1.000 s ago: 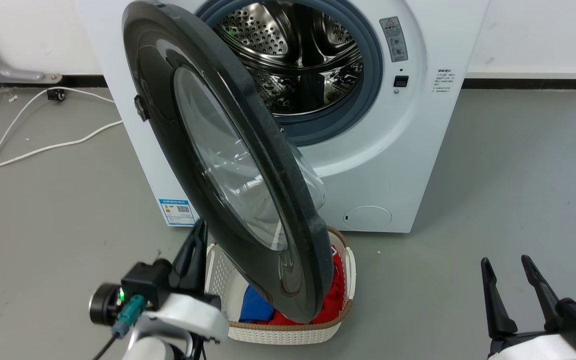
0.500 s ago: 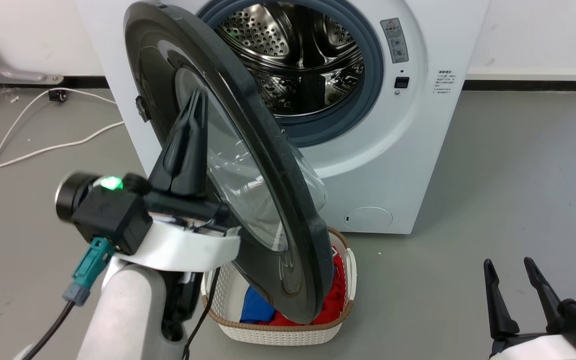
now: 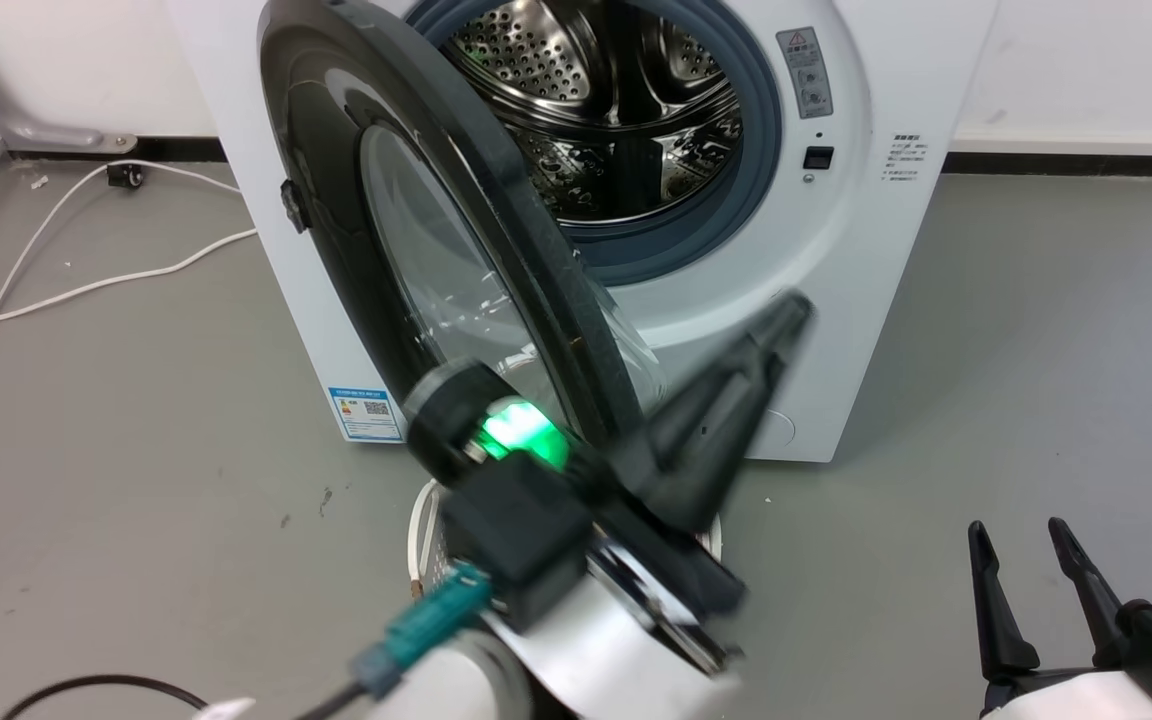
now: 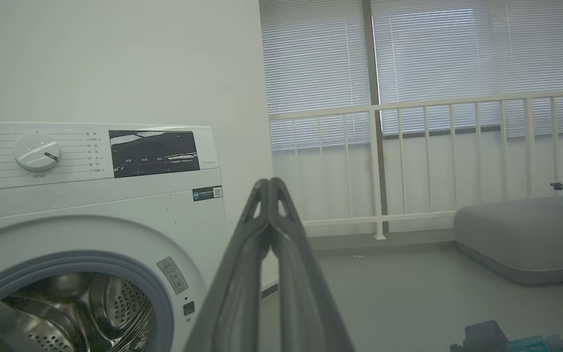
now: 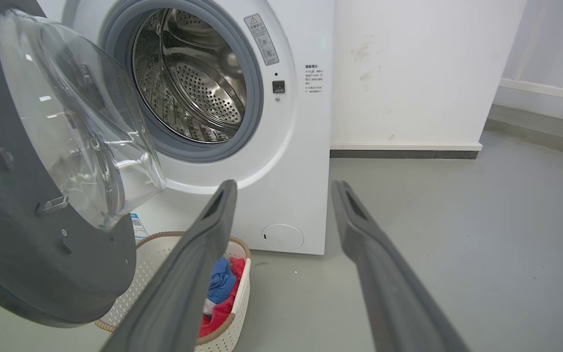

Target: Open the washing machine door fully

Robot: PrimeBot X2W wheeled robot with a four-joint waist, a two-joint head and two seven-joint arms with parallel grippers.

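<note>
Push-wider step; washing machine door (image 3: 336, 220) about half open; left gripper (image 3: 781, 320) pinched together, empty, past door rim; right gripper (image 3: 1016, 530) spread, empty; next likely needs push on inner face.

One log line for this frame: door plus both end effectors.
door: partly open | left end effector: shut, empty, by door's lower rim, contact unclear | right end effector: open, empty, away from door
</note>
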